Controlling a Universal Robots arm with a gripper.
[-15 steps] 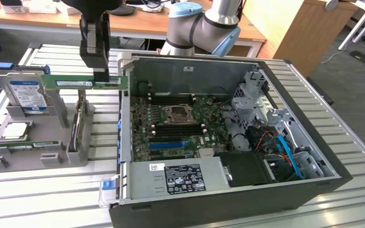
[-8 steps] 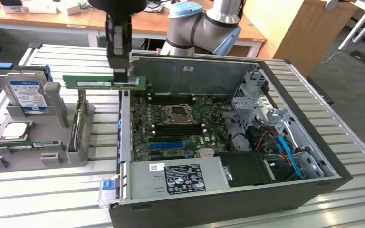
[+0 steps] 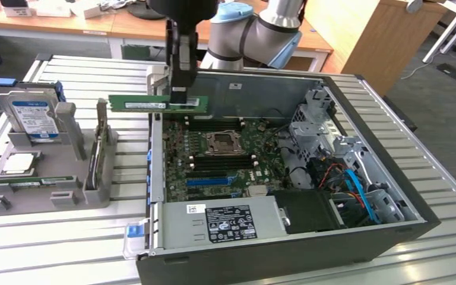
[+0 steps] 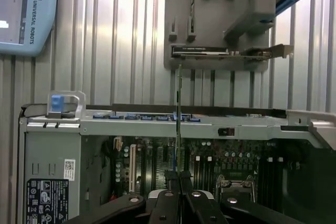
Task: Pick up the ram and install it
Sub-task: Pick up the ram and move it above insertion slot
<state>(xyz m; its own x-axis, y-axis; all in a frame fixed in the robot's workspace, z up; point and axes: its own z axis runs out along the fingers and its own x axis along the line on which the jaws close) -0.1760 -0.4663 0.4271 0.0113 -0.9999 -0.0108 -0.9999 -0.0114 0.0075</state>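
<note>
Starting on the exterior view's left of the open computer case (image 3: 291,264), the grey holder tray (image 3: 69,199) sits on the slatted tabletop (image 3: 54,249) with the hard drive (image 3: 34,116) standing in it and the silver processor (image 3: 21,163) lying flat. Moving across to the case's far-left corner, there's the ram (image 3: 157,103), up in the air, long side level, hanging above the case rim and apart from the board below. The hand (image 3: 182,95) comes straight down on it, fingers pressed together on the stick towards the end nearer the case's middle. In the wrist view the ram (image 4: 179,119) runs edge-on, a thin line out from the hand (image 4: 179,179) across the case wall. Further into the case lies the motherboard (image 3: 212,175), with the processor socket (image 3: 222,142) and dark memory slots (image 3: 220,160) beside it. This looks like the carry stage. The stick seems roughly parallel to those slots, which helps; doing it well means holding it level and square, lining its edge over one slot, and staying away from the cables (image 3: 355,184) at the case's far side.
</note>
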